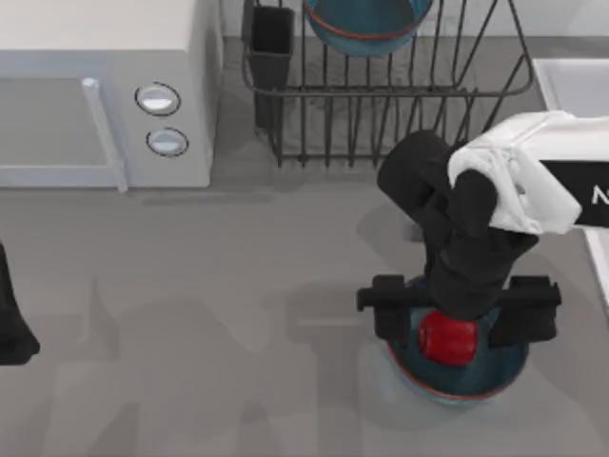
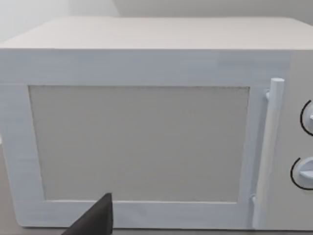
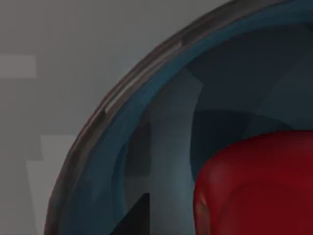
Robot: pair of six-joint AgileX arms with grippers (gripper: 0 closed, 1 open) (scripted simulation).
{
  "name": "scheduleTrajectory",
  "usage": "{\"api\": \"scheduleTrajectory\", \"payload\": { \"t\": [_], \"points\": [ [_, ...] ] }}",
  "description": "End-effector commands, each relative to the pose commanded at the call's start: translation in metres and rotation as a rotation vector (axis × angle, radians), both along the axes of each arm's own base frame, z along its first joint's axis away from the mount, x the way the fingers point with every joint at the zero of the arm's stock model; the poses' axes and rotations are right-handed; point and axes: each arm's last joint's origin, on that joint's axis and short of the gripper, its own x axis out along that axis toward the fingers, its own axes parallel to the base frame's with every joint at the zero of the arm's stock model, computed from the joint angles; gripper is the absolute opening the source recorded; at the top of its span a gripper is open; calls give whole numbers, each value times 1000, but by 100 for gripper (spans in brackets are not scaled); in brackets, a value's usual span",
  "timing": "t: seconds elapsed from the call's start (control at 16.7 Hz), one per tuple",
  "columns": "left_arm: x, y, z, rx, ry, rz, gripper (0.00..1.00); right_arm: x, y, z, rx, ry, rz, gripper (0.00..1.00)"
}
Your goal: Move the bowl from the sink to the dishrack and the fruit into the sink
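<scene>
One bowl (image 1: 366,24) already sits in the dishrack (image 1: 381,95); right claw (image 1: 449,333), fingers unclear, must lift fruit (image 1: 447,340) sinkward.

Landmark: dishrack (image 1: 381,90). One bowl (image 1: 366,24) in it, cutlery cup (image 1: 271,43) at its left corner. Microwave (image 1: 105,90) left of it. Sink (image 1: 571,86) right. Second bowl (image 1: 457,367) before it on the table (image 1: 190,324), fruit (image 1: 447,338) inside
</scene>
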Motion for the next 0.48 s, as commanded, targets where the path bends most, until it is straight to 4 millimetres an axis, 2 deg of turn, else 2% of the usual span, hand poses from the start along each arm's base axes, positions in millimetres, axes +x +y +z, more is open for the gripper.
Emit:
{"api": "scheduleTrajectory", "payload": {
  "t": [0.24,0.48],
  "points": [
    [0,0,0,0,0,0,100,-4,-2,-36,-7,6,-1,100],
    [0,0,0,0,0,0,100,-4,-3,-38,-8,8,-2,100]
  ]
}}
